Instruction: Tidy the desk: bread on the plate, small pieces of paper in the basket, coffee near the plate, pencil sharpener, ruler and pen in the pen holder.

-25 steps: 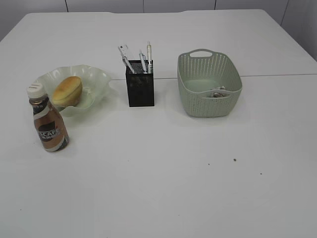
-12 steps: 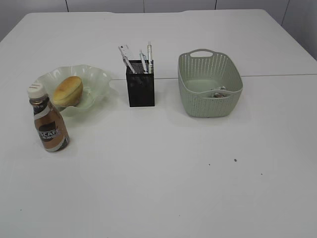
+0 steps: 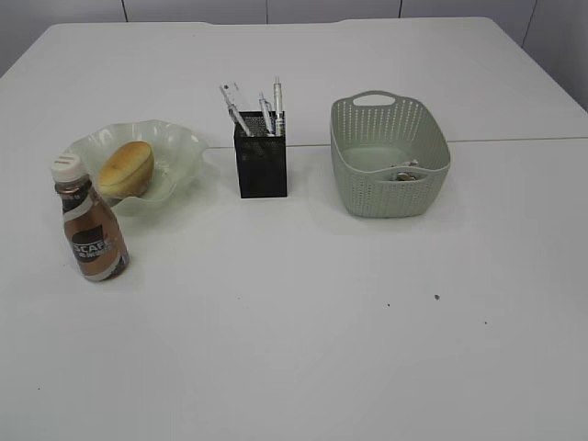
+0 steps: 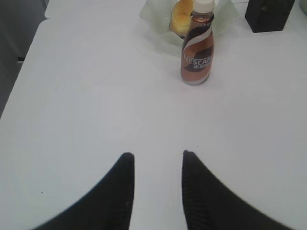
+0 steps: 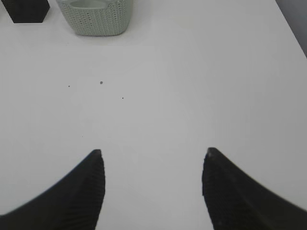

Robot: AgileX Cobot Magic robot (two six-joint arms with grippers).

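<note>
One bun (image 3: 126,167), golden and rounded with a paler cut side, is lying in one plate (image 3: 179,147), a translucent pale-green dish with a wavy rim, at the far left of the white table (image 3: 303,349). One coffee bottle (image 3: 89,223), brown with a white cap and a swirling brown-and-white label, is standing upright just near of the plate, close to its near-left rim. In the left wrist view the same bottle (image 4: 197,45) is showing the label's lettering, with the bun (image 4: 181,14) sitting behind it.

One black mesh holder (image 3: 260,153) is standing upright right of the plate, near the table's middle. About three thin items, white and silver, are sticking out of its top; which is pen (image 3: 276,99) and which is ruler is hard to tell, and the sharpener is not showing.

One basket (image 3: 389,158), grey-green with a perforated weave and a handle cut-out on its far rim, is sitting right of the holder. A few small crumpled paper scraps (image 3: 404,171) are lying inside against its near-right wall; their count is unclear.

The left gripper (image 4: 154,155) is hanging over bare table near of the bottle, its dark fingers moderately apart and gripping nothing. The right gripper (image 5: 152,152) is hanging over bare table near of the basket (image 5: 96,17), fingers spread wide, nothing between them.
</note>
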